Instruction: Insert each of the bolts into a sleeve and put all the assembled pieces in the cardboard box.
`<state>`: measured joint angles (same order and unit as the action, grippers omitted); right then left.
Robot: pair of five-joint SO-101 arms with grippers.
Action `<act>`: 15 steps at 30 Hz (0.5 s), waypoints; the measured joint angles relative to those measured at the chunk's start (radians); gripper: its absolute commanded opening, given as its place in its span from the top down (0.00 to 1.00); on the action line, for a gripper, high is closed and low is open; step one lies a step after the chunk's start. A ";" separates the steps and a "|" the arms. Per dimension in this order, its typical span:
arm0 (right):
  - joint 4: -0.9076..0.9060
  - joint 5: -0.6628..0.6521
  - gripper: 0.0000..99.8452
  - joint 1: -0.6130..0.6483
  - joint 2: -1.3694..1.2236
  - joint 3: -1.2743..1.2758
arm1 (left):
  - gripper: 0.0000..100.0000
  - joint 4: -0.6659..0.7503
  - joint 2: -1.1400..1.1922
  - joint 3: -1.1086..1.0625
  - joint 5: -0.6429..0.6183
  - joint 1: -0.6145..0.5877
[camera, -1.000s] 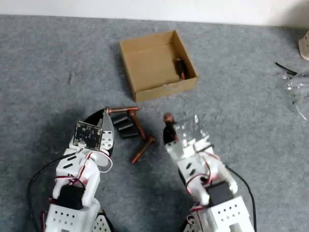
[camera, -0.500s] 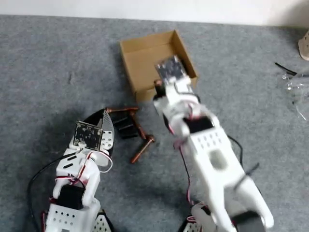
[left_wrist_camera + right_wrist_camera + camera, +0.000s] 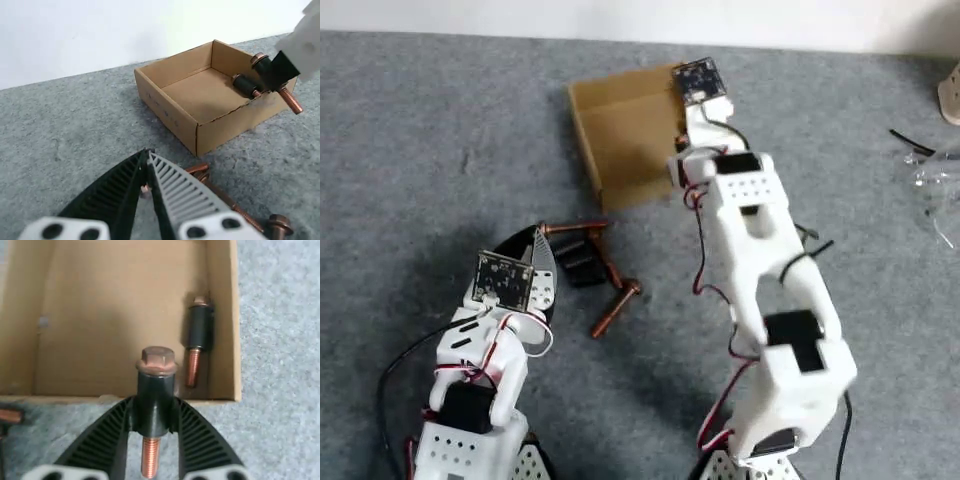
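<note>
The cardboard box [image 3: 582, 130] sits at the back of the table. One bolt in a black sleeve [image 3: 199, 335] lies inside it along a side wall. My right gripper [image 3: 152, 402] is shut on a second sleeved bolt [image 3: 156, 362], held head-up just above the box's near wall [image 3: 115, 399]; the left wrist view shows that piece [image 3: 277, 75] over the box's corner. Down at the lower left, my left gripper [image 3: 544, 235] is shut, its tips [image 3: 145, 154] right beside the end of a loose copper bolt [image 3: 575, 228]. Three black sleeves [image 3: 575, 258] and two more bolts [image 3: 615, 308] lie beside it.
The grey carpeted table [image 3: 440, 130] has free room left of the box. Clear plastic pieces and a black wire [image 3: 925, 165] lie at the far right edge. My right arm [image 3: 760, 260] stretches across the table's middle.
My right arm has swung from the table's middle out to the box, carrying the sleeved bolt. The left arm and the loose parts have not moved.
</note>
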<state>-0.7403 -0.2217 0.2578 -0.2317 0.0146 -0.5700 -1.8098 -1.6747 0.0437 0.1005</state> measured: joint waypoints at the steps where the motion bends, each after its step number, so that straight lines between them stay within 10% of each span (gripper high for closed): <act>1: -0.008 0.000 1.00 0.000 -0.017 -0.025 | 0.99 0.000 0.000 0.000 0.009 0.000; 15: -0.023 0.000 1.00 0.003 -0.068 -0.247 | 0.99 0.000 0.000 0.000 0.018 0.000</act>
<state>-0.7633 -0.2217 0.2608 -0.2992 -0.2325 -0.5700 -1.8098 -1.6747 0.0621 0.1005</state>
